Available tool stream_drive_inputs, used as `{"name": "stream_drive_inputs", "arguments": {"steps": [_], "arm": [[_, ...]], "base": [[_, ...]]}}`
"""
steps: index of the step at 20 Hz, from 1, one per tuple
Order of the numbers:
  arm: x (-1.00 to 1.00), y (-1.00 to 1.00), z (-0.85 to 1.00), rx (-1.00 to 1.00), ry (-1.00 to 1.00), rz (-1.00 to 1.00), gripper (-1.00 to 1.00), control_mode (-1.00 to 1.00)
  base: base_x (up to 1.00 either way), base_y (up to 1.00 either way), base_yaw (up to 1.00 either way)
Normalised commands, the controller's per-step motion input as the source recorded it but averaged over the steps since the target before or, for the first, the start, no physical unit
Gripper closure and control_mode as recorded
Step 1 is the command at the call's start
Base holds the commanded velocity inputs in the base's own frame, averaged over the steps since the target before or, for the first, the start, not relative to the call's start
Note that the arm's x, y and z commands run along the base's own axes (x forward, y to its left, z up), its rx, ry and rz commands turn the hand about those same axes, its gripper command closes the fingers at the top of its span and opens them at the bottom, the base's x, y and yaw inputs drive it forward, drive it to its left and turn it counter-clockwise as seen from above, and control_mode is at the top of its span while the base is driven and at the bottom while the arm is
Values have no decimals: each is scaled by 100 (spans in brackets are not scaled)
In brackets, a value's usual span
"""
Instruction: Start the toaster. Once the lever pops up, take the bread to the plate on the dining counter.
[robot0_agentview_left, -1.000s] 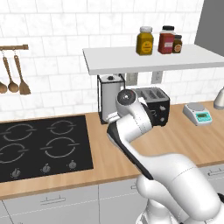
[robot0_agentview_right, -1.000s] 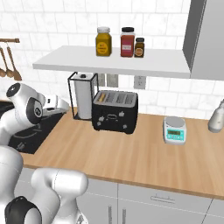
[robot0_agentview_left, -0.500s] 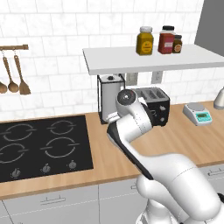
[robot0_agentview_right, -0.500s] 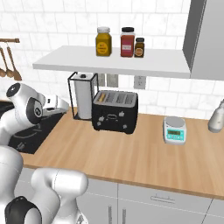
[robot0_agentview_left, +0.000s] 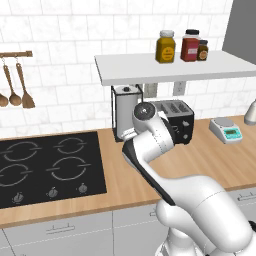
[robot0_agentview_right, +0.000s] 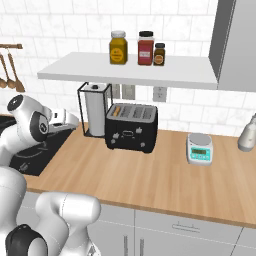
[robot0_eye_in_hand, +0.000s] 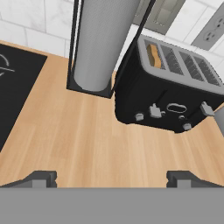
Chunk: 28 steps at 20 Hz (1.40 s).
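I am seeing the black boxy four-slot toaster (robot0_eye_in_hand: 168, 94) with silver-rimmed slots sitting on the light wood wall counter (robot0_agentview_right: 150, 175), just beside the grey paper-towel roll in its black wire holder (robot0_eye_in_hand: 100, 43) and well apart from the small white kitchen scale (robot0_agentview_right: 200, 148). In the hand view its front is showing small grey knobs and levers, and a tan slice of bread (robot0_eye_in_hand: 153, 55) is standing in the slot nearest the roll. My two-finger gripper (robot0_eye_in_hand: 111, 177) is hanging spread wide over bare counter short of the toaster, pinching nothing.
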Motion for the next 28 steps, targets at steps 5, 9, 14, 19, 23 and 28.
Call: {"name": "stream_drive_inputs", "arguments": {"steps": [5,9,14,19,23,28], "arm": [[0,0,0,0,0,0,-100,-100],[0,0,0,0,0,0,-100,-100],[0,0,0,0,0,0,-100,-100],[0,0,0,0,0,0,-100,-100],[0,0,0,0,0,0,-100,-100],[0,0,0,0,0,0,-100,-100]], "base": [[0,0,0],[0,0,0],[0,0,0],[0,0,0],[0,0,0],[0,0,0]]}}
